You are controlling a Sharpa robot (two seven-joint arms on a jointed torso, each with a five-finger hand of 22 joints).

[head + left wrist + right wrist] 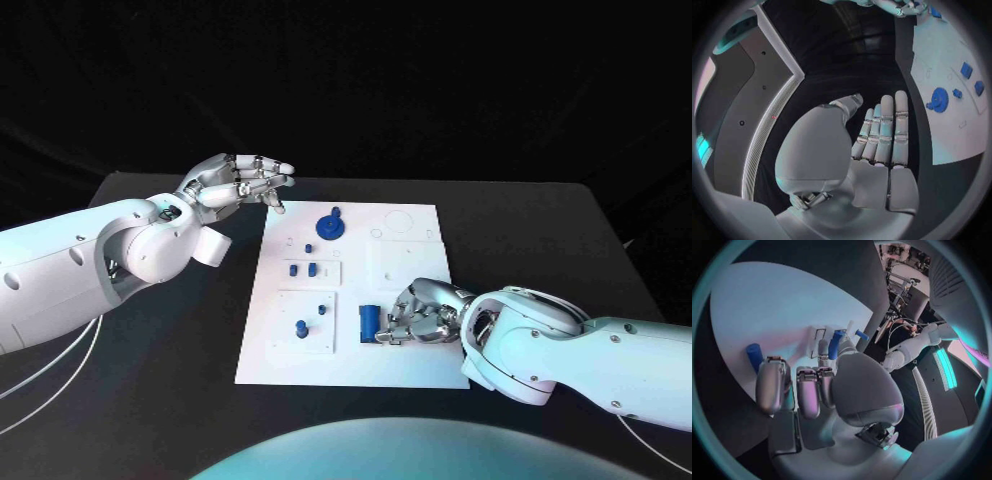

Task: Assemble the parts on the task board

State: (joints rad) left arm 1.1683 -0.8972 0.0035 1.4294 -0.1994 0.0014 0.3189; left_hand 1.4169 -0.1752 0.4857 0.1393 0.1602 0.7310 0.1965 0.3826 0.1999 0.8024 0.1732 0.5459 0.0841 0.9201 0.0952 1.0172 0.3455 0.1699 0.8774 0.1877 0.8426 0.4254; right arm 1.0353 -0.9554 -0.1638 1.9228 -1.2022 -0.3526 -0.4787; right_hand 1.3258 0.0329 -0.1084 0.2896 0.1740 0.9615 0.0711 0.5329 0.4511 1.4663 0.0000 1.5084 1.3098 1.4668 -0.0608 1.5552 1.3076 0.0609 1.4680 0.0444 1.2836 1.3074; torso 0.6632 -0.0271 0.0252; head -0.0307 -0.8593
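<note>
— Where do we have the blue cylinder (369, 320) now?

— It lies on the task board (411, 370), near the board's near edge and toward its right side. Its long axis runs about from the near edge to the far edge.

— And our right hand (414, 314)?

— It rests just beside the cylinder, on the right of it, fingers curled toward it. We cannot tell if they already clamp it.

— The left hand (238, 181)?

— It hovers off the board's far left corner, fingers loosely bent and holding nothing, well apart from the cylinder. We judge the right hand should make the grasp.
</note>
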